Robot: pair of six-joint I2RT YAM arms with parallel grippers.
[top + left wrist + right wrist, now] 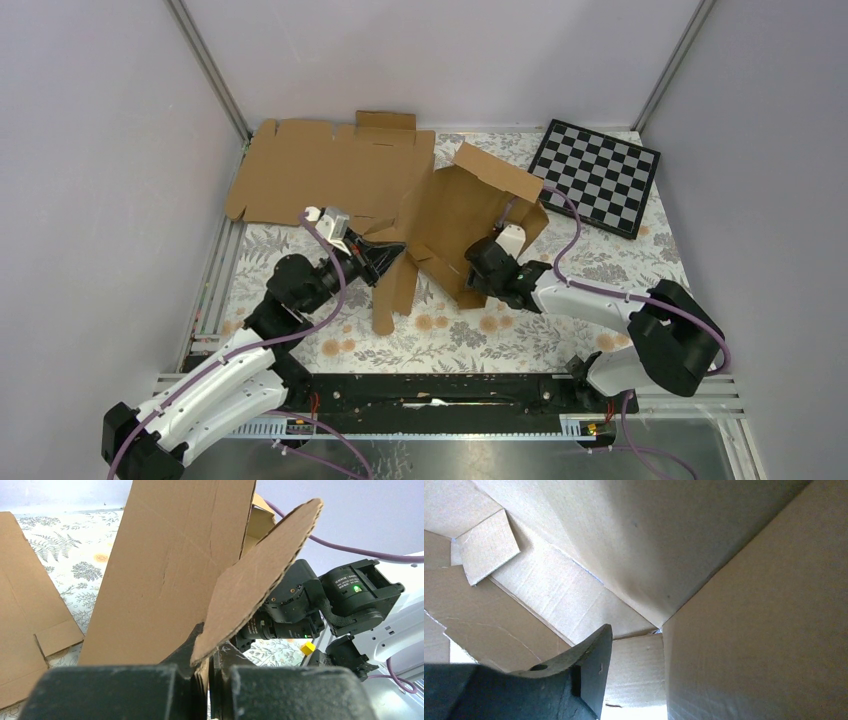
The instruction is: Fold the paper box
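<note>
Paper box (447,215): plain brown corrugated cardboard, half raised, walls and flaps upright, between left tool (388,250) and right tool (487,265). Left tool: clamped on a rounded flap. Right tool: tucked inside the box walls, one finger (574,680) visible, the other cut off; at least partly open, how far impossible to tell.

From above I see the paper box (455,215) in plain, unprinted brown. The flat cardboard sheet (320,170) at eleven o'clock is the same brown. At two o'clock the checkerboard (597,175) has black and pale-grey squares inside a black border. The table cover (480,335) is white with grey fern leaves and small orange flowers. My left arm (215,385) and right arm (590,295) are white and black. On the left wrist camera the cable (350,550) is purple.
</note>
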